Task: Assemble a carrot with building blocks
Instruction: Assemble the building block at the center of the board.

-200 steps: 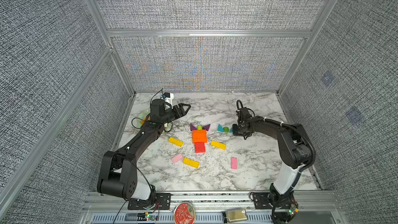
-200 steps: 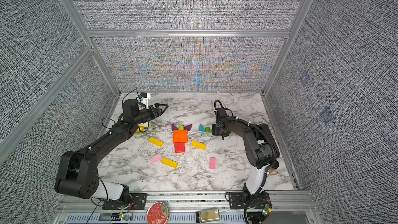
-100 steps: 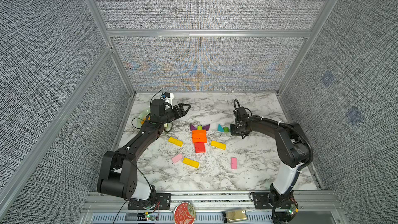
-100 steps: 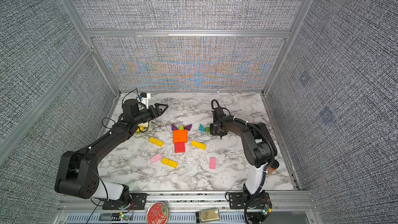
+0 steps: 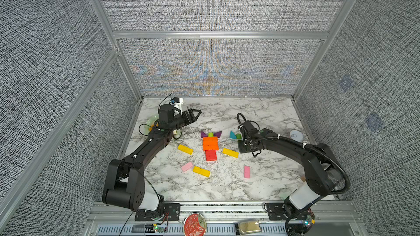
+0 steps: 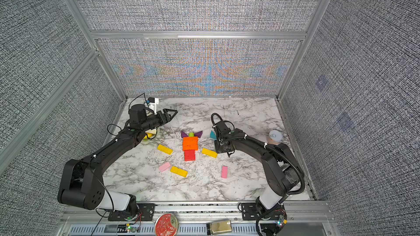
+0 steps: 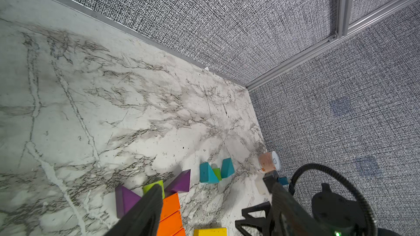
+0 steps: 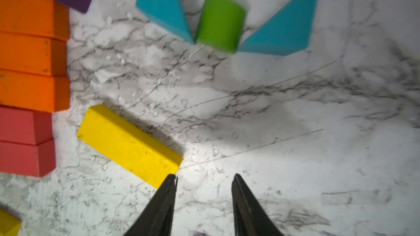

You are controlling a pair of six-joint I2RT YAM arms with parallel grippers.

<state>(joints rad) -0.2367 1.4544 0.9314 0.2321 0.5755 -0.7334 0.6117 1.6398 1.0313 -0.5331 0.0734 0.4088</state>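
The carrot lies mid-table: three orange bars (image 5: 210,143), red bars (image 5: 211,155) below, a green stub (image 5: 210,134) and purple triangles (image 5: 203,134) on top. To its right a second green stub (image 8: 219,22) stands between two teal triangles (image 8: 163,5). My right gripper (image 8: 205,175) is open over bare marble, one fingertip at the end of a yellow bar (image 8: 129,146); in a top view it (image 5: 241,150) points down beside that bar. My left gripper (image 5: 197,112) hovers at the back left, open and empty, fingers (image 7: 150,210) wide apart.
Loose on the table are two more yellow bars (image 5: 185,149) (image 5: 201,171) and two pink bars (image 5: 186,166) (image 5: 246,171). A pale green plate (image 5: 152,121) sits under the left arm. A peach cup with a white lid (image 5: 296,135) lies by the right wall.
My right gripper has pulled back from the teal triangles and green stub toward the front, down by the yellow bar, and its jaws have opened. The left arm has not moved.
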